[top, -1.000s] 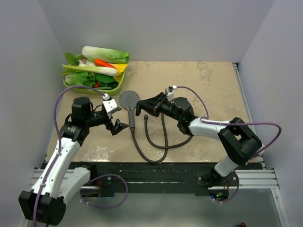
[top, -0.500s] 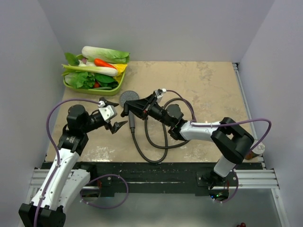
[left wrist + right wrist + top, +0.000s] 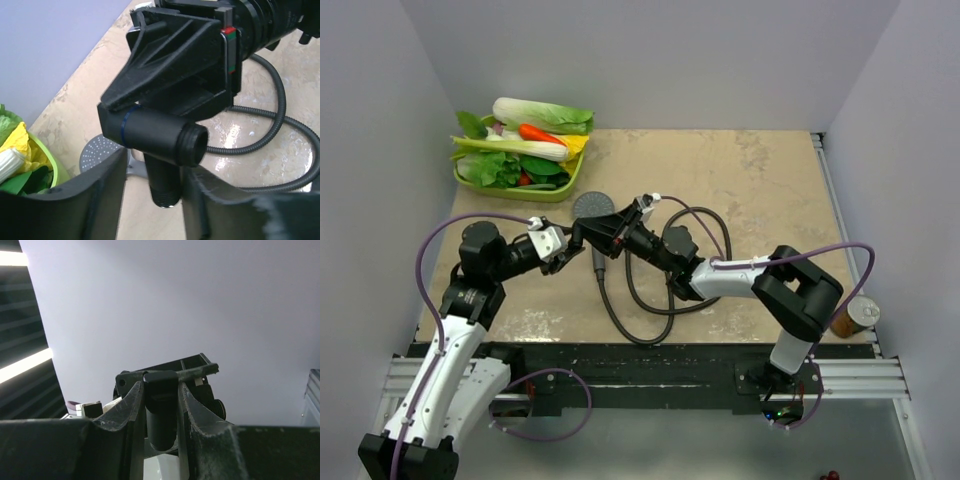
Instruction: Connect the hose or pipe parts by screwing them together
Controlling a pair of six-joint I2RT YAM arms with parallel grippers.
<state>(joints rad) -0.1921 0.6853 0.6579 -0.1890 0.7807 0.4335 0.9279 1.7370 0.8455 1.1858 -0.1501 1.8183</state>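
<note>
Top external view: shower head (image 3: 592, 207) sits mid-left on the table (image 3: 770, 190), round face up, near the vegetable basket (image 3: 470, 183). The hose (image 3: 640, 338) lies looped toward the near edge. One end is just beside my right gripper (image 3: 586, 237). I cannot tell whether the other end touches the head's stem. No joint made.

Right jaws: pinched on a separate black pipe fitting, held above the table. The right wrist view agrees, with a dark tube clamped between the pads.

Left gripper (image 3: 563, 252): jaws partly spread, a finger (image 3: 75, 205) on each side of a threaded stub (image 3: 164, 192) below the clamped part. A gap shows on one side, so no grip.

Step, as I read it: getting the black fitting held by both grippers to screw its parts together.

Next: the left jaws need to seat on the stub clear of its threads. Then one arm can line its part up with the thread and turn. A tilted start risks cross-threading.
</note>
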